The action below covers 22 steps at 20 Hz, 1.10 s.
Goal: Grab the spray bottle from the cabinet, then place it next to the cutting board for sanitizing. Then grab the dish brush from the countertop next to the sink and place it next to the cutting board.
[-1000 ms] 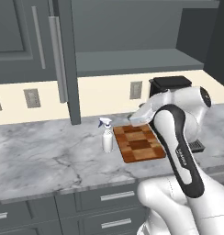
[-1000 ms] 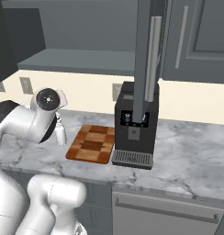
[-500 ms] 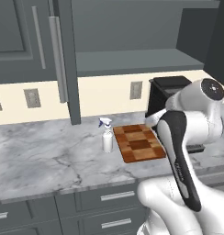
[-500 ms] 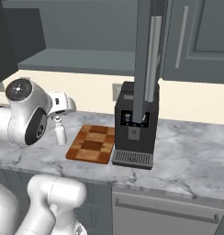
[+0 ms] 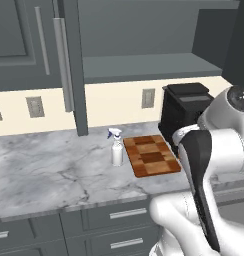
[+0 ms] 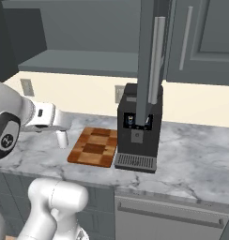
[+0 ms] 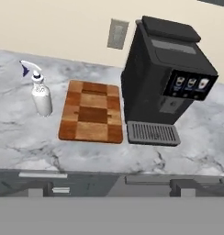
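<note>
The spray bottle (image 5: 116, 150), white with a blue-tipped trigger, stands upright on the marble countertop (image 5: 49, 175) just left of the patchwork wooden cutting board (image 5: 151, 155). From the hand view I look down on the bottle (image 7: 40, 94) and the board (image 7: 92, 111) from above the counter's front edge. My gripper (image 7: 111, 189) is open, its tips wide apart, holding nothing and well back from the bottle. The upper cabinet (image 5: 144, 35) stands open, its shelf bare. The dish brush and the sink are out of view.
A black coffee machine (image 5: 186, 112) stands right of the board, against the wall. The open cabinet door (image 5: 69, 65) juts out above the counter, left of the bottle. Dark grey drawers (image 5: 119, 215) run below the counter. My white arm covers the lower right of the left base view.
My hand has drawn back from over the board and bottle towards the counter's front edge, and the upper arm has swung back. The bottle has stayed upright in place.
</note>
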Available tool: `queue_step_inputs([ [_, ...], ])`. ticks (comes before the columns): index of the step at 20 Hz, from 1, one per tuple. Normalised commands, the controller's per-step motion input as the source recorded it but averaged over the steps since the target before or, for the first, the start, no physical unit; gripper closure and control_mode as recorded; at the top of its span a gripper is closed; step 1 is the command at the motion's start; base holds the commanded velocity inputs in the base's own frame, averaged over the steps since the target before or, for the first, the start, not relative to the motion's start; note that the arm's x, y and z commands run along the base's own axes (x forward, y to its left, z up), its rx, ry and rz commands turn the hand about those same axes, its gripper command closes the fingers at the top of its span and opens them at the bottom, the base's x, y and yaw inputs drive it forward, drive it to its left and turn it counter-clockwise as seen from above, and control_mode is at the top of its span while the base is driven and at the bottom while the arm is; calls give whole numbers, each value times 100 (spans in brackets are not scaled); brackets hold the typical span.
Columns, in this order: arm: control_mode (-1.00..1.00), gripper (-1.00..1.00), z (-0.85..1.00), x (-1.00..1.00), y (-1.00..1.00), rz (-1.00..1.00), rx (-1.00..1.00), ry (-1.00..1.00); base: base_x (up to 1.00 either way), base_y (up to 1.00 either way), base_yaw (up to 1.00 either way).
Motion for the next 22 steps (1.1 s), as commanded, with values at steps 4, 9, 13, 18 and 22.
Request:
queue_step_inputs([
  [4, -100, -100, 51, -83, -9, 1, 8, -5, 0, 0, 0],
  [9, -100, -100, 60, -43, 3, 9, 8, -29, 0, 0, 0],
  [13, -100, -100, 48, -1, 13, 4, 0, -44, 0, 0, 0],
  [18, -100, -100, 20, -1, 8, 0, 0, -28, 0, 0, 0],
  [22, -100, -100, 1, -46, 0, 0, 4, 0, 0, 0, 0],
])
